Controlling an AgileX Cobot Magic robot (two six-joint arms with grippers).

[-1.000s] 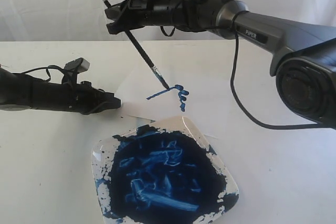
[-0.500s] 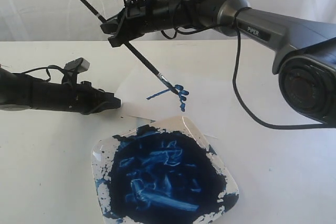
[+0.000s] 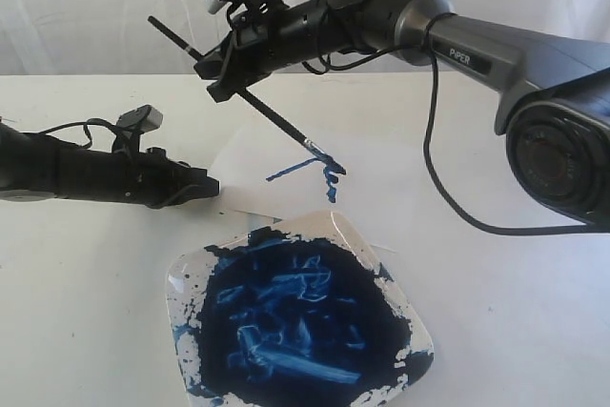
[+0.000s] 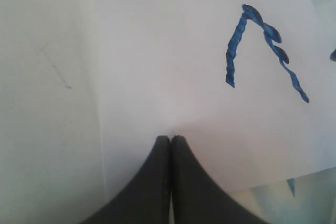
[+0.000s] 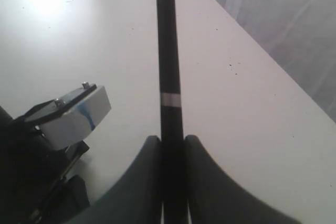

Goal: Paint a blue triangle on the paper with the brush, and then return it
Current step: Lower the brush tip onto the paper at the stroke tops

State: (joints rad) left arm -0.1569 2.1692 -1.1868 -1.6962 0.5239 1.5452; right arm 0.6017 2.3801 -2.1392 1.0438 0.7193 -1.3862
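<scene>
The white paper (image 3: pixel 257 164) lies flat behind the dish, and in the left wrist view the paper (image 4: pixel 173 66) fills most of the picture. On it are thin blue strokes, two sides of the blue triangle (image 3: pixel 319 171), seen as an open wedge (image 4: pixel 262 45) from the left wrist. My right gripper (image 3: pixel 221 71) is shut on the black brush (image 3: pixel 272 117), held slanting, its bristle tip touching the strokes. The handle (image 5: pixel 169 66) with its pale band sticks out past the fingers. My left gripper (image 3: pixel 212 185) is shut and empty, its fingertips (image 4: pixel 164 141) resting on the paper's near edge.
A white square dish (image 3: pixel 416 321) smeared with dark blue paint sits in front of the paper. The left arm (image 3: pixel 76 171) lies low across the table's left side. A white curtain hangs behind the table. The left arm's camera block (image 5: pixel 73 115) shows in the right wrist view.
The right gripper has lowered and tipped the brush flatter, and the bristle tip has slid right along the strokes to the blobby corner. The left arm has not moved.
</scene>
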